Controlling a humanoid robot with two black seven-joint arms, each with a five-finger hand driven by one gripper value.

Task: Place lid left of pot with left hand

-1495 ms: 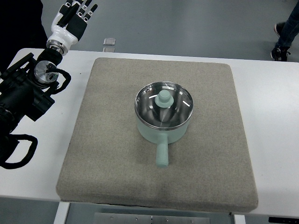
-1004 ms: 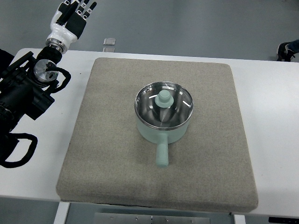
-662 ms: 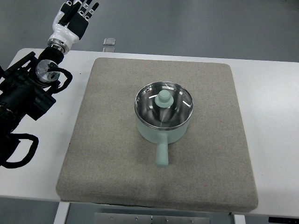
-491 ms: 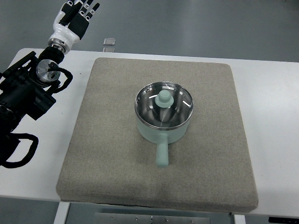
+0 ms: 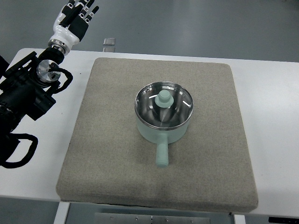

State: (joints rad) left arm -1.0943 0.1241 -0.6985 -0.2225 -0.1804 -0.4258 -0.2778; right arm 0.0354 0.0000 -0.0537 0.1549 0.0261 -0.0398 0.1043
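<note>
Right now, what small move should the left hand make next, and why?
Probably swing toward the lid: the left hand is open beyond the table's far-left corner, holding nothing, and the lid sits on the pot.

A pale mint-green pot (image 5: 163,125) stands upright near the middle of the scene, its straight handle pointing toward the near edge. A glass lid (image 5: 164,105) with a shiny metal rim sits level on top of it, closing the pot. A mint-green knob stands at the centre of the lid. Pot and lid are aligned, the lid's rim resting on the pot's rim.
</note>
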